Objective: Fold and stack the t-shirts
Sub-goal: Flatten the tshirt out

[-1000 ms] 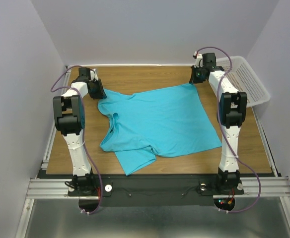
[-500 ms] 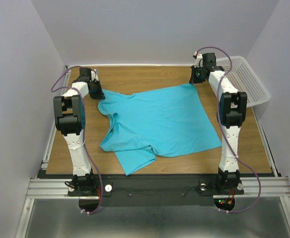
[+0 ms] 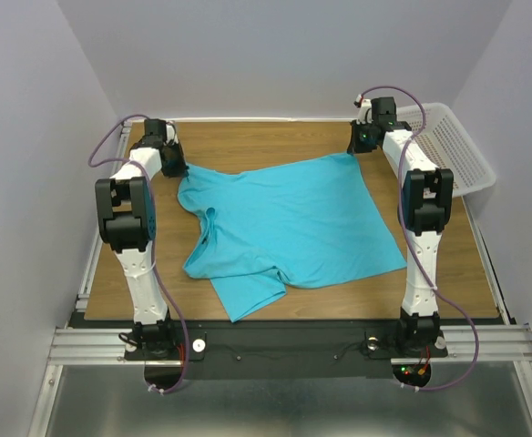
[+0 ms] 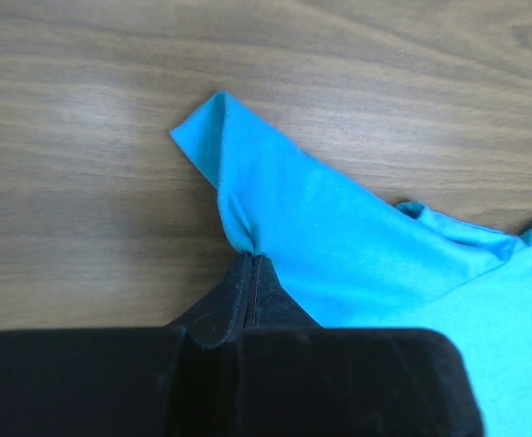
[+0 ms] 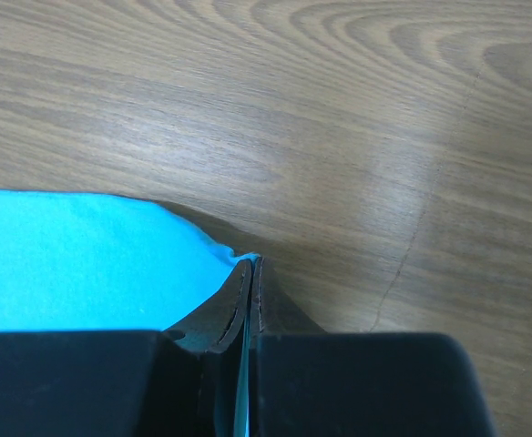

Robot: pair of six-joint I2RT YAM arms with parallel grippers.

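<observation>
Turquoise fabric is seen pinched between the black pads of the left gripper [image 4: 250,262], jaws pressed together w/ no gap. What is gripped there is the far sleeve tip of the turquoise-blue short-sleeved cotton t-shirt [image 3: 293,223]; the cloth peaks up from the pinch and runs off to the R in wrist view. Right gripper [image 5: 250,273] is likewise clamped tight, w/ a thin sliver of the same fabric caught betw. the jaws; far hem corner, by the look of it.

Outward: both pinches are placed on the far edge of the shirt, L at sleeve end, R at hem end. Long axis is laid approx. left-right across the brown wood-grain table top [image 3: 275,135], collar toward L arm, hem toward R arm. Rest of the body is spread toward the near edge, i.e. toward the arm bases. Near sleeve is rumpled at front centre.

Judged: next move turns on the far edge being carried toward the near edge, both arms together, crease falling along the long axis. Neither arm is favoured, as each is at its own corner. White perforated plastic basket [image 3: 453,146] is noted far R, apart from the shirt.
</observation>
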